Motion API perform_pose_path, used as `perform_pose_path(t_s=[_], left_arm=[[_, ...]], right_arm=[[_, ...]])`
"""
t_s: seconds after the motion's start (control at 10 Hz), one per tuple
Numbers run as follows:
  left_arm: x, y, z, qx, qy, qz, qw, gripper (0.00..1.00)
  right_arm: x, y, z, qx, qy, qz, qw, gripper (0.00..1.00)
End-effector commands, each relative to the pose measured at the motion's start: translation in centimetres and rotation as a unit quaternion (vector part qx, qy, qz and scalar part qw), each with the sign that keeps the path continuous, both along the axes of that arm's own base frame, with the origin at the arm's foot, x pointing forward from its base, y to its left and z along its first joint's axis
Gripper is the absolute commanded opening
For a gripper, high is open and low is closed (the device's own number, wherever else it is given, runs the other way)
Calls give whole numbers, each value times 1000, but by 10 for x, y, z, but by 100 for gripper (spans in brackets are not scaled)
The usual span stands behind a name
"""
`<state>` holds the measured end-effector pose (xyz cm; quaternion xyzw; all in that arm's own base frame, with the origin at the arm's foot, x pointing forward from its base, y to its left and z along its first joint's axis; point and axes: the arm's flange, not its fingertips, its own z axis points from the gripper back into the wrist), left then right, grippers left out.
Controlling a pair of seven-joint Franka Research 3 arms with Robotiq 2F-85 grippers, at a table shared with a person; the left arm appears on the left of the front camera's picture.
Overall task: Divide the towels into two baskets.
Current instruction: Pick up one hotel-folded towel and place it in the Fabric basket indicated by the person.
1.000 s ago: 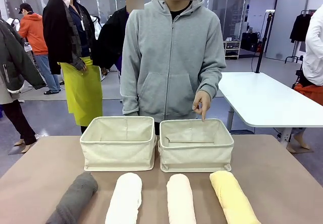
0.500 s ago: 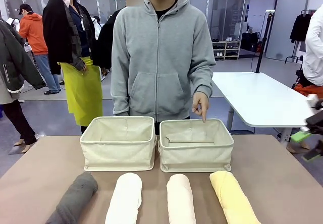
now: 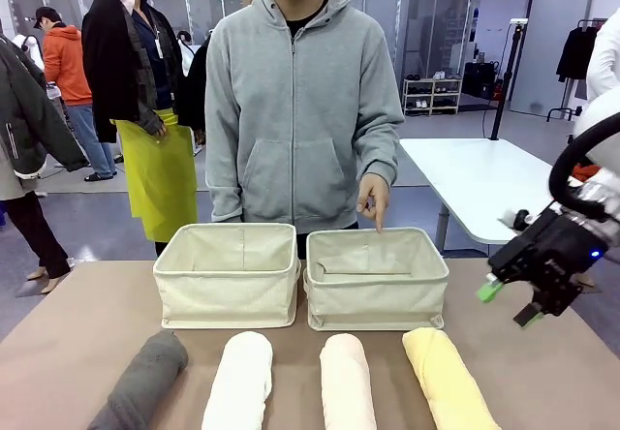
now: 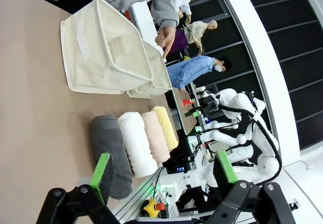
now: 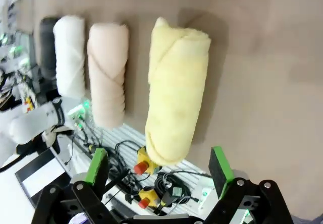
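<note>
The yellow towel (image 3: 448, 377), lying on the table at the lower right of the front view, looks soft, light and squashy, best pinched across its middle by the right gripper (image 3: 509, 304), fingers apart near it; the left gripper (image 4: 164, 171) is apart too.

four plain towels, no pattern on any: the dark grey towel (image 3: 140, 380), the white towel (image 3: 239, 380), the peach towel (image 3: 347, 382) and the pale yellow towel (image 3: 448, 377). the left basket (image 3: 228, 299) and the right basket (image 3: 376, 304) are the same unpatterned cream-beige. the bench (image 3: 77, 323) is a flat brownish tan. the right tool (image 3: 509, 304) is black with bright green pads (image 3: 489, 291) and a small blue light on its body. the left tool (image 4: 164, 168) is black with the same green. the person's hoodie (image 3: 295, 110) is plain light grey.
</note>
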<state>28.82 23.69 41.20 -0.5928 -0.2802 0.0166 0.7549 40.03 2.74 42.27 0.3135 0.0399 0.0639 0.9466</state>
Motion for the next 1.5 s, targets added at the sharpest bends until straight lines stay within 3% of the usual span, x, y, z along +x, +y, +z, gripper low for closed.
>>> perform_pose_path(t_s=[0.0, 0.4, 1.4], left_arm=[[-3, 1, 1, -6, -6, 2, 1000, 100], [-3, 1, 1, -6, -6, 2, 1000, 100], [-3, 1, 1, -6, -6, 2, 1000, 100]], right_arm=[[-12, 24, -16, -49, -2, -46, 998, 100], [-15, 56, -46, -88, -21, -83, 992, 100], [-11, 112, -106, -167, -56, -59, 983, 100]])
